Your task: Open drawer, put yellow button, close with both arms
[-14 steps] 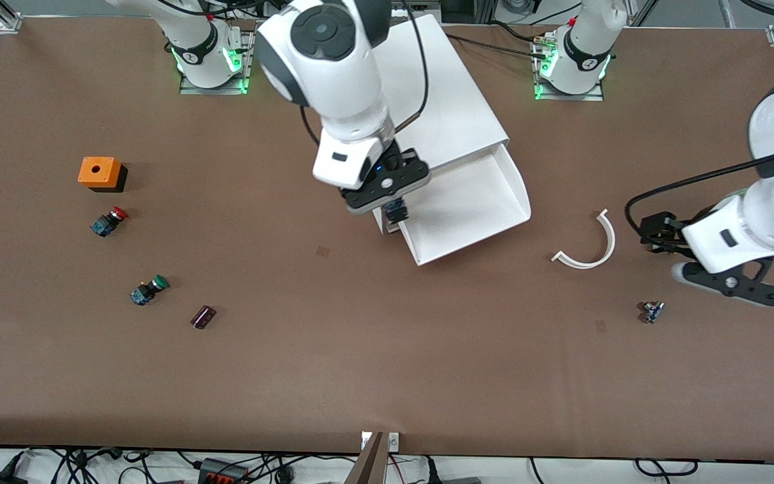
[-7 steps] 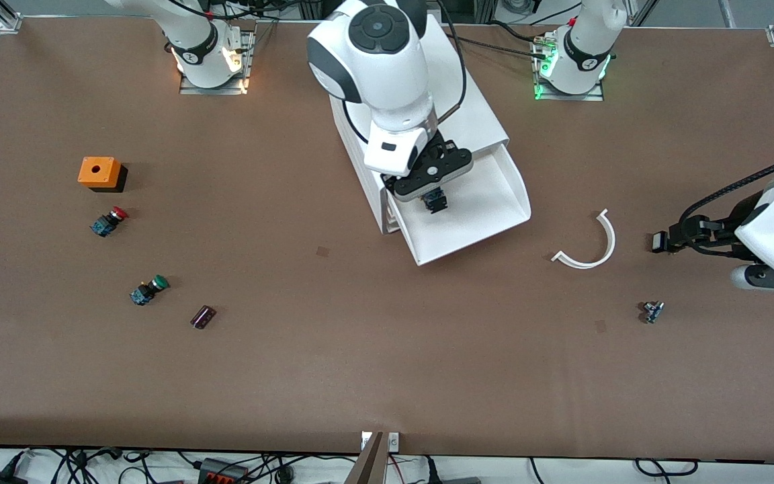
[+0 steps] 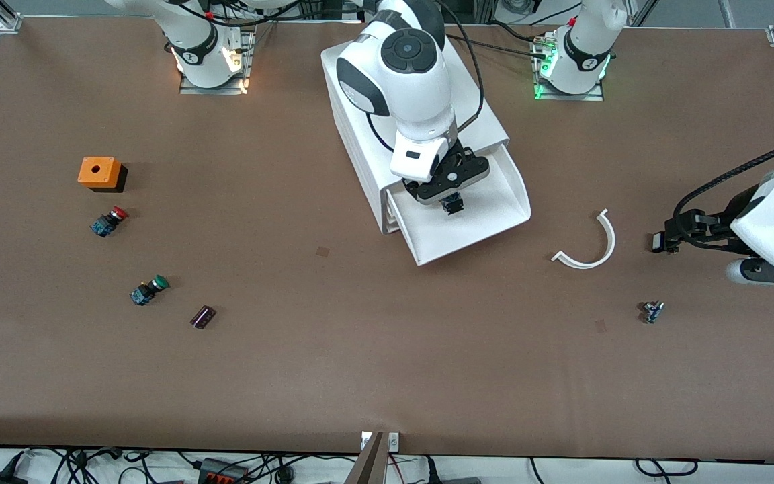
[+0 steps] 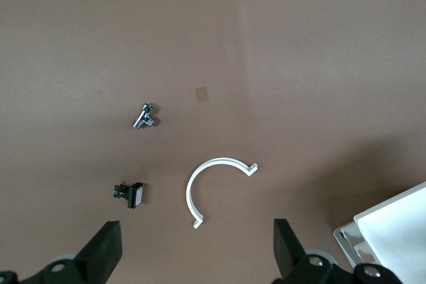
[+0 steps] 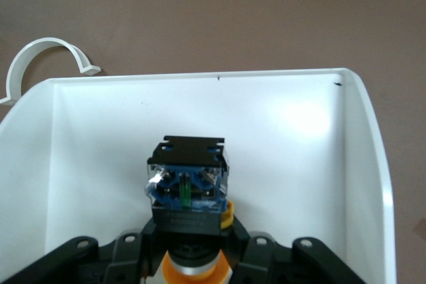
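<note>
Your right gripper is clamped tight on the yellow button, body end pointing out and the yellow-orange cap tucked back between the fingers, and over the last second it has swung in from the drawer's corner at the right arm's end to hang squarely over the open tray of the drawer; in the right wrist view the button sits framed by the white tray walls, so you look ready to lower and let go, judging by how centred it is. The drawer stands pulled out of the cabinet, toward the front camera. Meanwhile your left gripper has drawn away toward its own end of the table and now waits with fingers spread wide and nothing in them, over bare table near the white curved strip and a small metal fitting. The red button and green button lie untouched toward the right arm's end
</note>
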